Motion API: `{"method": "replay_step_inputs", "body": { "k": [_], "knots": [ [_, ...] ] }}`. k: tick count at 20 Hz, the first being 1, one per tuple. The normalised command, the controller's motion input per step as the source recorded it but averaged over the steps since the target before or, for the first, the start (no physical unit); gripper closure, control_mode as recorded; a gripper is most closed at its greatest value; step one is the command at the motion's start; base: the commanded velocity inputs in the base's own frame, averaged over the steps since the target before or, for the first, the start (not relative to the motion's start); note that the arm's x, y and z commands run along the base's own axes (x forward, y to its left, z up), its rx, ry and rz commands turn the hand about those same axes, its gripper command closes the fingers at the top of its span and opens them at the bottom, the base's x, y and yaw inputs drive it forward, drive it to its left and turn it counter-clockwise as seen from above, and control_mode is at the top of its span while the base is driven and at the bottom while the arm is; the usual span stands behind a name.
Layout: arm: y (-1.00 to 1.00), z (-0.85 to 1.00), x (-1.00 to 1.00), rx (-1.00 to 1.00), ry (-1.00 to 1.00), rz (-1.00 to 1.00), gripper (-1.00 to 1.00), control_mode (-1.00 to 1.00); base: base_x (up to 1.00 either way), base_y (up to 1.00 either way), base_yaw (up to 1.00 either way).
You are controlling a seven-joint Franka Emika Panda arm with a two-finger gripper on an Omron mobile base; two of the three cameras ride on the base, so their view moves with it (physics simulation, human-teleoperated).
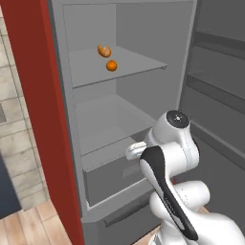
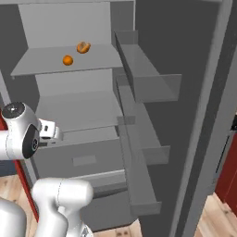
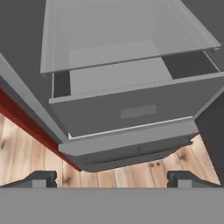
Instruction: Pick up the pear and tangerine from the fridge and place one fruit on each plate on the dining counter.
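Wood flooring [image 3: 26,157] runs under the open fridge [image 1: 124,119], whose red side panel [image 1: 33,95] stands at the left. On the fridge's upper shelf [image 1: 119,67] an orange-brown pear lies toward the back, with the tangerine [image 1: 111,65] just beside it, nearer the shelf's front edge. Lower down, before the fridge's grey drawer [image 3: 135,109], the gripper [image 3: 112,178] hangs with its jaws wide apart and nothing between them.

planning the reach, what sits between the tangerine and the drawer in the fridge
One bare grey shelf, seen in both base views, lies below the tangerine and above the drawer.
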Motion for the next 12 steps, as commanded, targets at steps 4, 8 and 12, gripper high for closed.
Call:
{"method": "replay_step_inputs", "body": {
  "k": [4, 8, 12],
  "knots": [
    [0.00, 0.00, 0.00, 0.00, 0.00, 0.00, -1.00, 1.00, 0.58, -0.01, 0.15],
    [0.00, 0.00, 0.00, 0.00, 0.00, 0.00, -1.00, 1.00, 0.40, -0.02, 0.06],
    [0.00, 0.00, 0.00, 0.00, 0.00, 0.00, -1.00, 1.00, 0.03, 0.00, 0.00]
  ]
}}
